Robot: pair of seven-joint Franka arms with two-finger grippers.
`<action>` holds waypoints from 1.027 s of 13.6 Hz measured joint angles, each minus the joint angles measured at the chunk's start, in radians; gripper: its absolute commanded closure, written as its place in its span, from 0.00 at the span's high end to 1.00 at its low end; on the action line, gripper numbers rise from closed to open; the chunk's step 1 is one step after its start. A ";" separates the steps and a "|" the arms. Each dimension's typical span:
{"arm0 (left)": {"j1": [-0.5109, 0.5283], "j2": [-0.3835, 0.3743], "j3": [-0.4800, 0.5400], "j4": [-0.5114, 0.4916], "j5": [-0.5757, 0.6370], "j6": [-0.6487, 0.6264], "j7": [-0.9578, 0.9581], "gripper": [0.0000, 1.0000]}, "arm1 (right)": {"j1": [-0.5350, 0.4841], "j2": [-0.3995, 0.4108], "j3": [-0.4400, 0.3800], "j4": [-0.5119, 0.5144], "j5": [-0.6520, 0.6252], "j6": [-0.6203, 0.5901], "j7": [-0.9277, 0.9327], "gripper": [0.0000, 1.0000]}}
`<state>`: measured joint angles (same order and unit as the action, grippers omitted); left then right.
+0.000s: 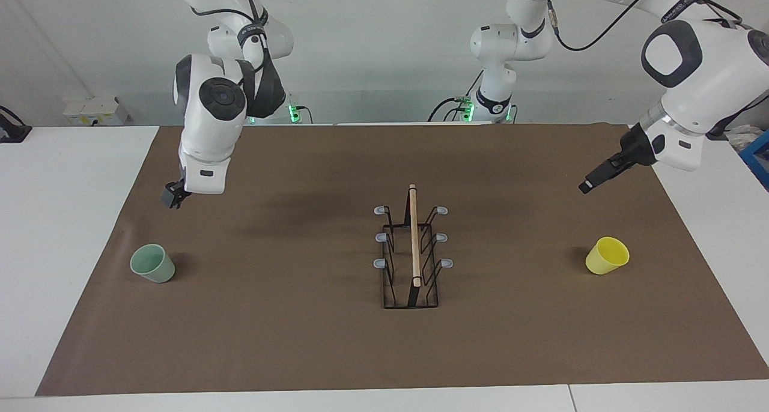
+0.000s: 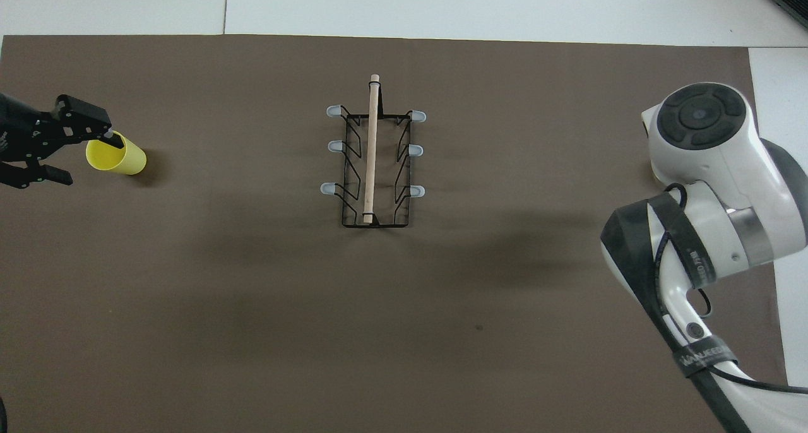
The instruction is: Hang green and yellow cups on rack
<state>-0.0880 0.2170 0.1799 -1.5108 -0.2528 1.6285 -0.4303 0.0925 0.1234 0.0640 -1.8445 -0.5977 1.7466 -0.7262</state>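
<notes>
1. White walls back a white counter (image 1: 72, 232) covered across most of its top by a brown mat (image 1: 300, 340); nothing else lies on the mat but the task's things.
2. Mid-mat stands the rack (image 1: 411, 262), black wire with a wooden rod handle and six grey-tipped pegs, all bare.
3. Toward the right arm's end stands the green cup (image 1: 152, 263), mouth up. Toward the left arm's end the yellow cup (image 1: 607, 255) stands mouth up as well. Both are well apart from the rack.
4. Over the mat near the green cup hangs the right gripper (image 1: 173, 196); whether its fingers are spread or pressed together cannot be told.
5. Above the yellow cup, clear of it in the facing view, is the left gripper (image 2: 44, 155), its fingers (image 2: 82, 111) spread wide.
6. Each cup looks light, stiff and smooth, so it would likely slip or tip under a careless pinch. A hold across the wall near the rim seems best, since the cup must be turned mouth-down over a peg.
</notes>
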 measured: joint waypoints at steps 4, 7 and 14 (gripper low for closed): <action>-0.017 0.095 0.118 0.053 -0.140 0.004 -0.159 0.99 | 0.025 0.072 0.001 -0.014 -0.154 0.036 -0.054 1.00; -0.028 0.199 0.211 0.115 -0.251 0.005 -0.301 0.99 | 0.025 0.117 0.001 -0.047 -0.296 0.140 -0.122 1.00; 0.023 0.414 0.319 0.205 -0.433 0.119 -0.473 1.00 | 0.043 0.202 0.000 -0.062 -0.427 0.232 -0.239 1.00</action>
<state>-0.0648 0.6313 0.4993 -1.3061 -0.6858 1.7471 -0.9029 0.1352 0.3253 0.0643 -1.9068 -1.0248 1.9785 -0.9649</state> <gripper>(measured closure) 0.000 0.000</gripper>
